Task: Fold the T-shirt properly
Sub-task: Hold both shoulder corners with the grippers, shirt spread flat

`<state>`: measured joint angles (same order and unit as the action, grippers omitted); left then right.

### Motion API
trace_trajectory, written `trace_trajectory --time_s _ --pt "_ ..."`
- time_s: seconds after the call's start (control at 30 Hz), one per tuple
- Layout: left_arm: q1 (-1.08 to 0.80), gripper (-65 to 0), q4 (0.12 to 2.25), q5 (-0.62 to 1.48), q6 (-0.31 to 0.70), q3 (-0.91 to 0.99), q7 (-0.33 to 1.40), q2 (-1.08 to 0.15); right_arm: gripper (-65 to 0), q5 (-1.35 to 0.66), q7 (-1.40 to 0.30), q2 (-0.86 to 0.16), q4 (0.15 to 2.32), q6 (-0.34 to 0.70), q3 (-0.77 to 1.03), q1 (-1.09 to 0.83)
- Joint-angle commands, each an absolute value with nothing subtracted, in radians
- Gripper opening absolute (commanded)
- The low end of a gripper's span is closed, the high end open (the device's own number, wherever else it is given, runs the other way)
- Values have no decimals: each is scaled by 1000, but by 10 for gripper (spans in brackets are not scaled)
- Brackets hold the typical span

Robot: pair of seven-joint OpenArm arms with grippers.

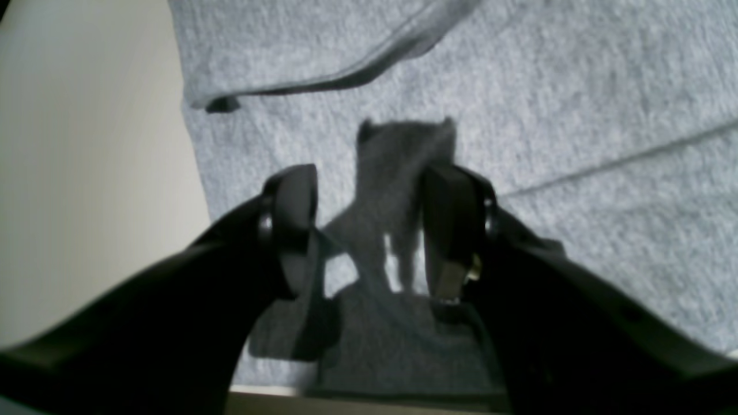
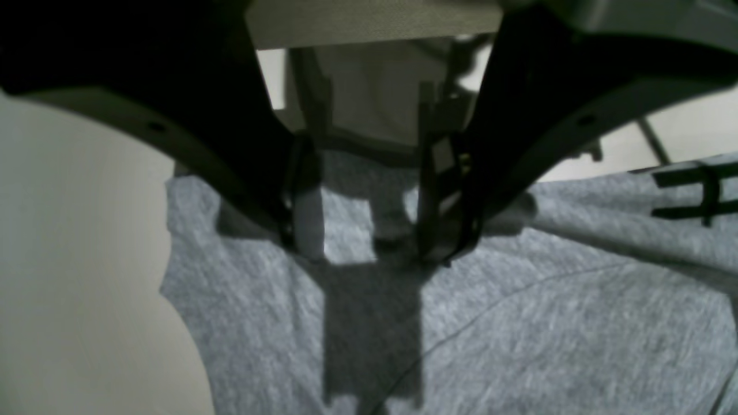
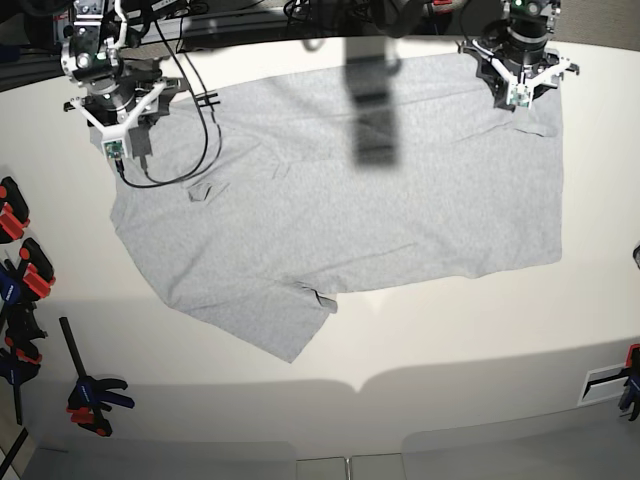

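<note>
The heather-grey T-shirt (image 3: 340, 215) lies spread across the cream table (image 3: 450, 340), soft marled knit with one sleeve creased. It reaches beneath both hands at its far corners. The left hand (image 1: 369, 190) hovers over cloth, fingers spread, pinching nothing; the right hand (image 2: 363, 242) likewise.
</note>
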<state>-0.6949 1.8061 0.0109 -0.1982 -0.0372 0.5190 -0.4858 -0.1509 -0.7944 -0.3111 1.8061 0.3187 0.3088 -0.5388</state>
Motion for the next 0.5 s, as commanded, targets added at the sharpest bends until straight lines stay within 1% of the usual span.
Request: trace_trajectory --time_s 0.0,0.23,0.47 --pt "-715 -362 1793 1 -208 -32 613 -499 -383 -131 -824 -321 1815 320 313 -564" --pt "-751 -362 1808 -30 -208 -32 621 -499 -383 -131 -823 -321 1837 318 314 -651" --pt "-781 -362 1892 -36 -208 -32 612 -499 -384 -135 -829 -320 1860 319 314 -652"
